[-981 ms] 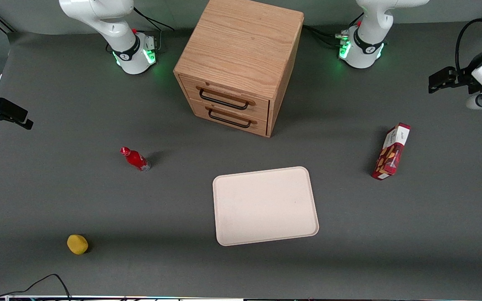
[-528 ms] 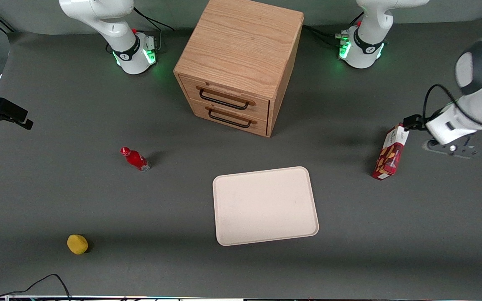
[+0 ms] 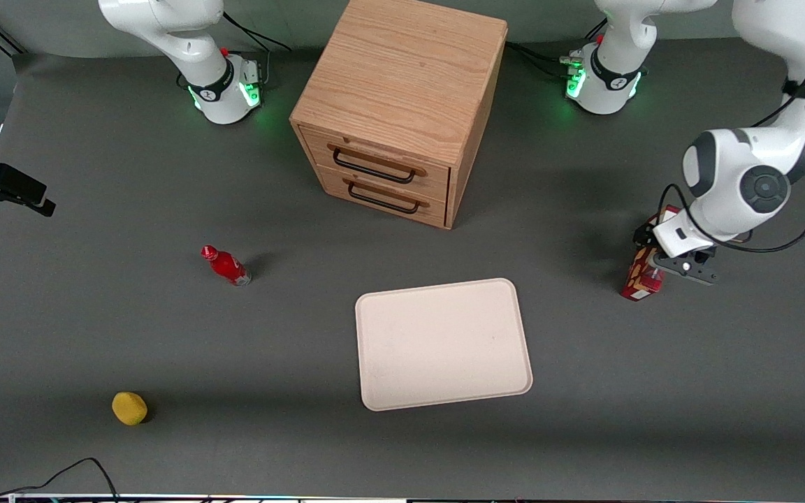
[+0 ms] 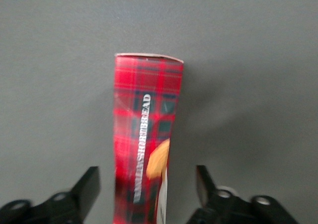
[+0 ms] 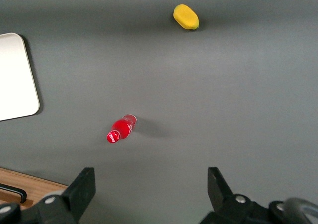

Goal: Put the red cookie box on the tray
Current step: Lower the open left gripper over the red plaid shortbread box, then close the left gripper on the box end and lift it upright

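A yellow lemon-like object (image 3: 129, 408) is seen near the bench's front edge, toward the parked arm's end. A small red bottle (image 3: 226, 265) stands upright on the bench, farther from the front camera than the yellow object and well apart from it. A wooden two-drawer cabinet (image 3: 397, 105) is set mid-bench near the back edge, both drawers closed. The tray (image 3: 442, 344) lies flat on the bench in front of the cabinet, nearer the front camera, with nothing on it. The red cookie box (image 3: 641, 276) is found on the bench toward the working arm's end, well apart from the tray and not on it; its upper part is covered by the arm in the front view. The gripper (image 3: 654, 246) is positioned right over the box. In the wrist view the fingers (image 4: 87, 190) are spread apart, one on each side of the red cookie box (image 4: 146, 134), with gaps visible on both sides; no contact is seen. The tartan side of the box faces the wrist camera.
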Tool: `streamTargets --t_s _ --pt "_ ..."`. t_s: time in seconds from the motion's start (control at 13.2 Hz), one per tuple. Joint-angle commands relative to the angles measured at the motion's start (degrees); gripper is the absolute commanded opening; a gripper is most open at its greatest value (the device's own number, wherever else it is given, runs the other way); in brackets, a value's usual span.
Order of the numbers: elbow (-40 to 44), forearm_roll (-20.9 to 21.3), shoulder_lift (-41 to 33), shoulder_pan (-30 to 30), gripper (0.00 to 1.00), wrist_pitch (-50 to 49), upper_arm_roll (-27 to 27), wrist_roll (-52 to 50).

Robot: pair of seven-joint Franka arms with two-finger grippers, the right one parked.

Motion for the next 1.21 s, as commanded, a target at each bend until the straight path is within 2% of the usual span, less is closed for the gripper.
streamTargets --t_s 0.0,0.23,0.45,0.68,0.91,1.13 --pt "0.3 -1.5 0.5 -0.6 0.0 0.3 0.7 -0.6" --pt "7.3 -1.5 0.0 -0.7 0.0 -10.1 0.6 -0.6" --pt "20.7 -1.6 -0.1 -0.9 0.0 -28.1 0.1 -2.7" --pt "37.9 -3.9 1.5 -1.3 0.0 -44.6 -4.0 -15.3" --pt "47.2 -3.8 5.1 -1.4 0.0 -47.2 -14.7 -37.0" --pt "51.2 -1.0 13.3 -1.7 0.0 -40.6 -24.7 -53.1"
